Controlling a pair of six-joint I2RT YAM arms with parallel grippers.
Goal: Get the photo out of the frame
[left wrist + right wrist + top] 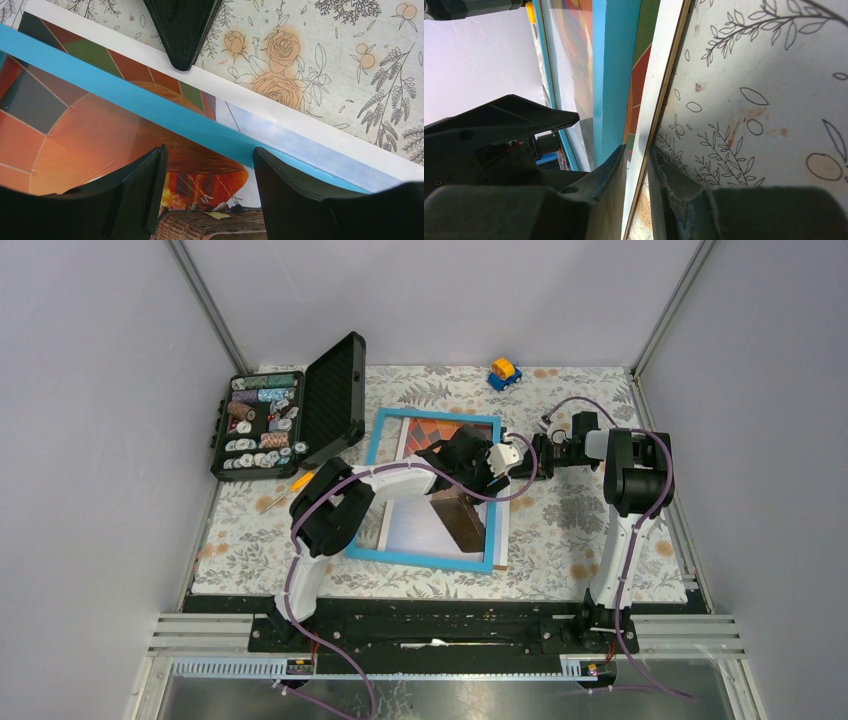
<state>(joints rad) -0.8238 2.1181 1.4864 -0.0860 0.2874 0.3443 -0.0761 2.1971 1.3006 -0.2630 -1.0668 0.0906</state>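
Note:
The frame (383, 455) lies flat on the floral cloth, and its turquoise border (150, 105) crosses the left wrist view slantwise. The photo (415, 525) of an orange balloon shows inside it. A strip of the print and its white margin (280, 112) reach past the border on the right side. My left gripper (210, 155) hangs open just above the border and the balloon's basket, with nothing between its fingers. My right gripper (638, 150) comes in from the right, and its jaws are narrowed onto the photo's white margin (659, 90), which has a thin wood-coloured edge beneath it.
A black case (270, 420) of poker chips stands open at the back left, its lid (335, 400) raised beside the frame's corner. A small blue and orange toy car (504, 373) sits at the back. An orange-tipped stick (290, 487) lies left of the frame.

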